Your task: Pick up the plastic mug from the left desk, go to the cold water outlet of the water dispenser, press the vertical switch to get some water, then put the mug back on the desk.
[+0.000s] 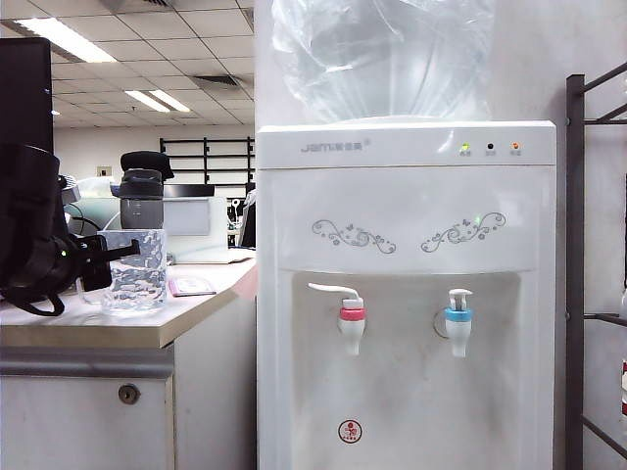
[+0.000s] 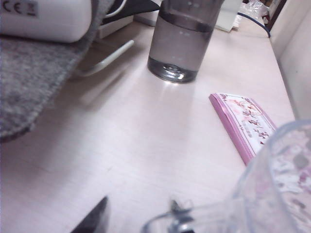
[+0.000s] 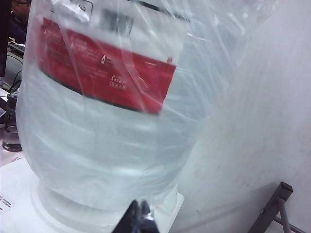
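Plastic mug (image 1: 134,270) upright on the counter (image 1: 118,328), just left of the water dispenser (image 1: 406,294) and in front of the black-lidded bottle (image 1: 142,196). Left gripper (image 1: 106,262) right against the mug's left side at its handle; jaws look partly apart, hold not confirmed. Risks: a loose pinch on the thin handle (slippery clear plastic) letting the mug tilt or drop; a sideways nudge onto the pink booklet (image 2: 245,124). Right gripper (image 3: 138,216) up by the dispenser's big bottle (image 3: 107,107), jaws together, empty.
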`<action>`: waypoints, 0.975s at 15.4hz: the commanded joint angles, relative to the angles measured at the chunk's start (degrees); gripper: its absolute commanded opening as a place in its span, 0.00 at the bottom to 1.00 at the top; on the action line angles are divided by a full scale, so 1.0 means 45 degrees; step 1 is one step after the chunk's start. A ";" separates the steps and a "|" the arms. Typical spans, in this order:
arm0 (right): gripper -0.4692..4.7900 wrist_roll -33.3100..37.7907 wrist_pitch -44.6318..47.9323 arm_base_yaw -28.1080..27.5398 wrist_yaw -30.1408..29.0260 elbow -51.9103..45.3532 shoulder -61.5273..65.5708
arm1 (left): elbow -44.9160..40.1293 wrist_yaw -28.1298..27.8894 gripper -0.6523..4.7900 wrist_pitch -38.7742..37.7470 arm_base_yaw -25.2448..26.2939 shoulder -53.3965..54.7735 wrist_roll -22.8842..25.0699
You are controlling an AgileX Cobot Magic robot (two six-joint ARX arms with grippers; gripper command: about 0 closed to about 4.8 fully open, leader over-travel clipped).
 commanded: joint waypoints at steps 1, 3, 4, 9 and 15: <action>0.08 0.0102 0.0131 0.0000 -0.0019 0.0058 -0.0034 | -0.0243 0.0199 0.42 -0.1141 -0.0015 -0.0850 0.0044; 0.08 0.0102 0.0136 0.0000 -0.0019 0.0053 -0.0034 | -0.0248 0.0204 0.42 -0.2511 -0.0015 -0.1307 0.0044; 0.08 0.0102 0.0136 0.0000 -0.0019 0.0053 -0.0034 | -0.0248 0.0199 0.42 -0.3147 -0.0015 -0.1525 0.0039; 0.08 0.0102 0.0136 0.0000 -0.0019 0.0058 -0.0039 | -0.0248 0.0107 0.42 -0.5285 -0.0015 -0.2545 0.0039; 0.08 0.0461 0.0126 0.0000 0.0044 0.0053 -0.0063 | -0.0486 0.0160 0.11 -0.8990 -0.0015 -0.5581 0.0131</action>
